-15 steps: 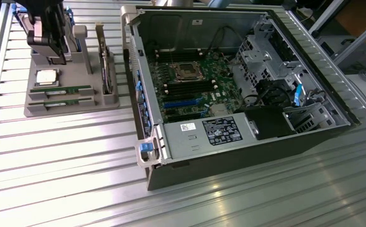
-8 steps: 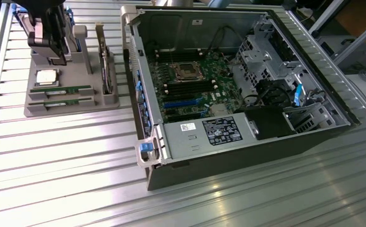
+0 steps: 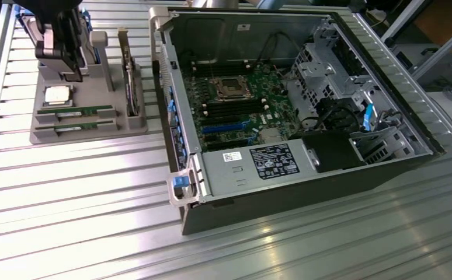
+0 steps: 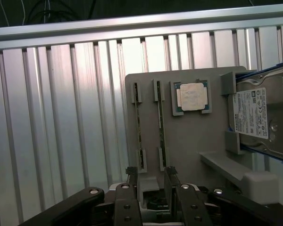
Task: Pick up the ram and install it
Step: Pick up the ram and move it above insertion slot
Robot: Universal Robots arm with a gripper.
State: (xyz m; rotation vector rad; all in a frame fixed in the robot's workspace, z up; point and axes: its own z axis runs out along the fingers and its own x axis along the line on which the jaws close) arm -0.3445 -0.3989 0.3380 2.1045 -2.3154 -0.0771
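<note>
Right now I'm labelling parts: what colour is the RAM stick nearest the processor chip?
The RAM stick is green with a white label, clearest in the exterior view.

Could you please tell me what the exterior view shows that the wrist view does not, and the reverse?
Exterior view adds: the open computer case, its motherboard with the processor socket, and the power supply.
Wrist view adds: the printed label on the hard drive's face, and dark cables beyond the table's edge.
Shared: the grey tray holding two ram sticks side by side, the processor chip, the hard drive, the ribbed table, and the open, empty gripper over the tray's end.
</note>
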